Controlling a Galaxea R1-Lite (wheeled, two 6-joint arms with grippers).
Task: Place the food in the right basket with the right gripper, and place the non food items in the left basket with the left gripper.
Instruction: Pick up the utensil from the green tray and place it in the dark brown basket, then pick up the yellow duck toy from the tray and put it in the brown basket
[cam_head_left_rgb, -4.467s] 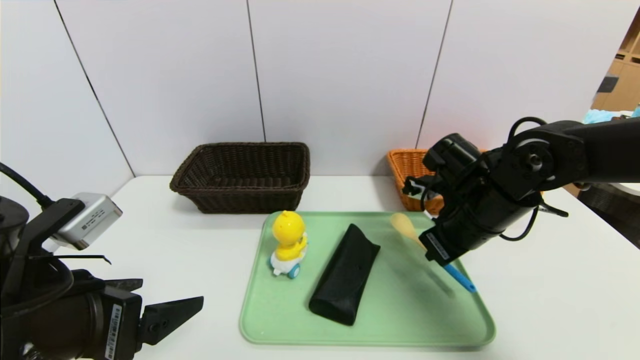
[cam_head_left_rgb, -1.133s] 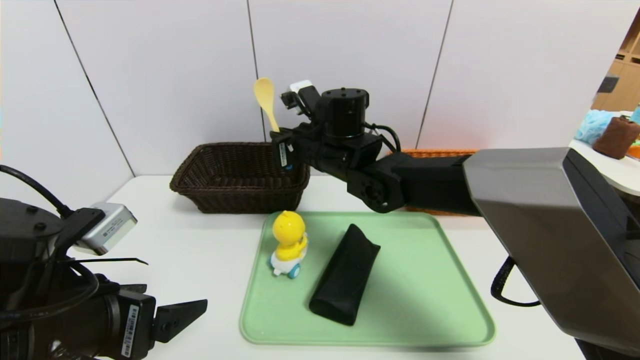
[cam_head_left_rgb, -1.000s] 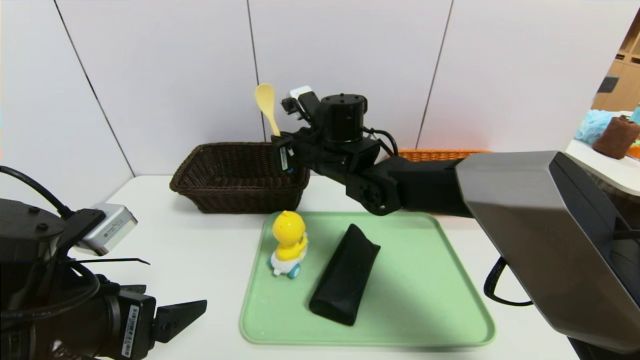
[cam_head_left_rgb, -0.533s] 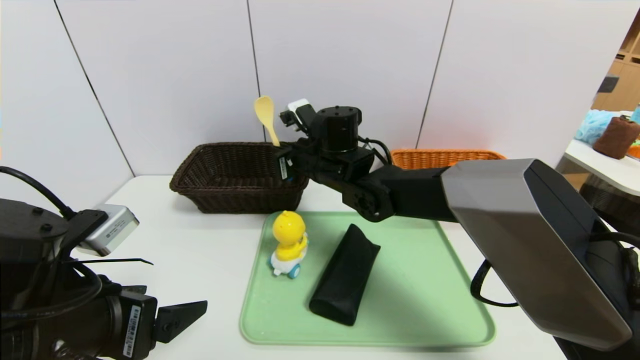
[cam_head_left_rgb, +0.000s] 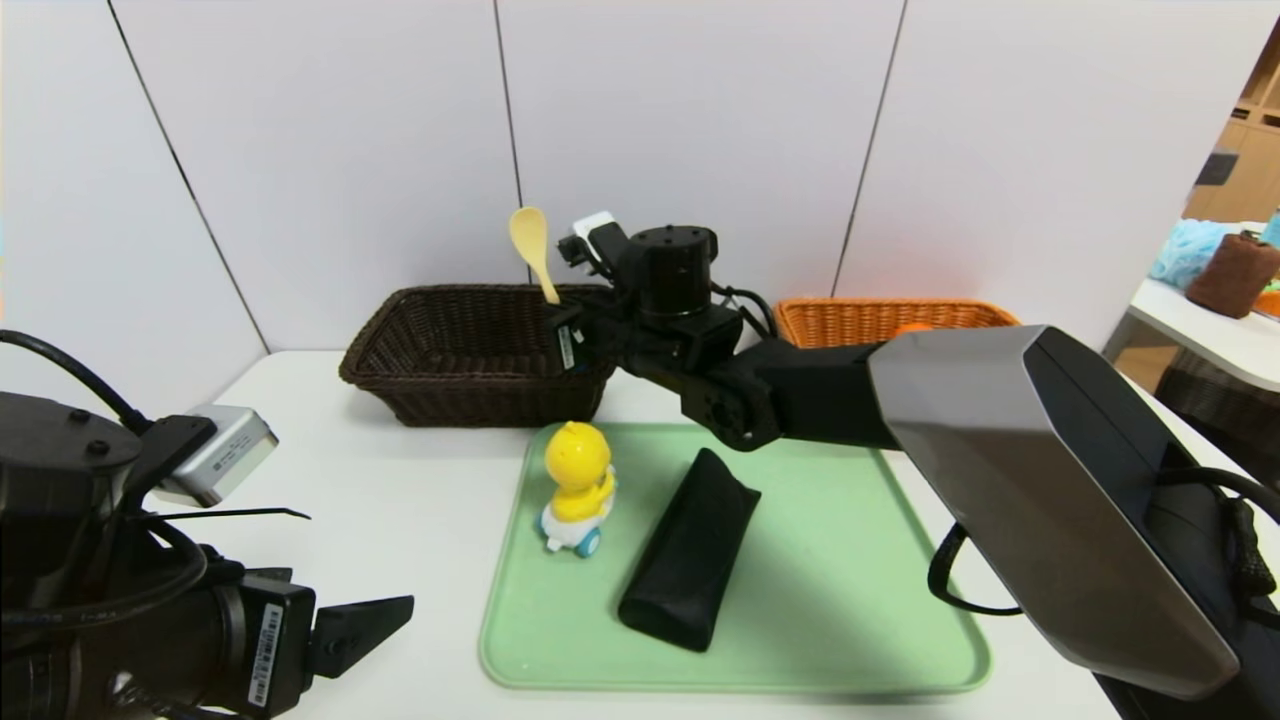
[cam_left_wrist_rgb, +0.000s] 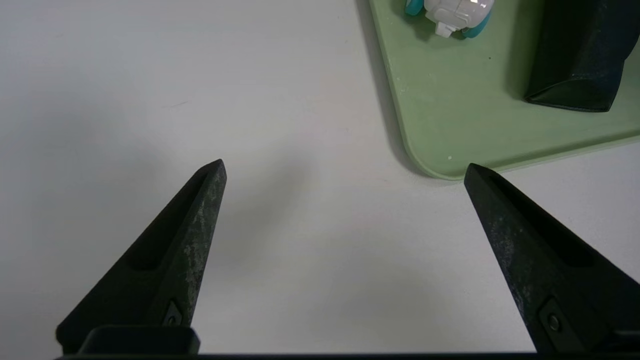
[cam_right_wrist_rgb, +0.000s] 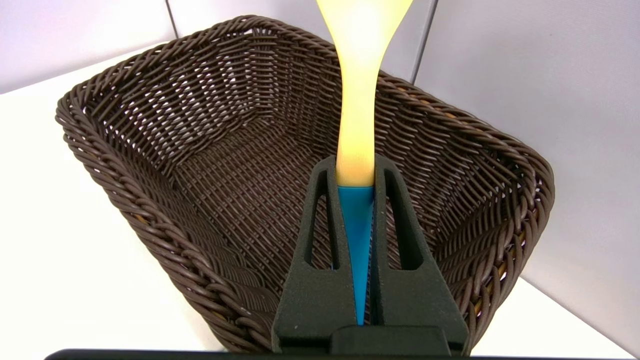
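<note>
Right arm (cam_head_left_rgb: 1000, 470) hides most of orange basket (cam_head_left_rgb: 860, 318); contents mostly unseen. Spoon (cam_right_wrist_rgb: 356, 100) bowl cut off in right wrist view. Duck (cam_left_wrist_rgb: 452, 12) body and pouch (cam_left_wrist_rgb: 580, 55) far end cut off in left wrist view.

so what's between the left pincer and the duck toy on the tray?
Bare white table, then the green tray's rim. The left wrist view shows the open left pincer with nothing before the duck toy.
</note>
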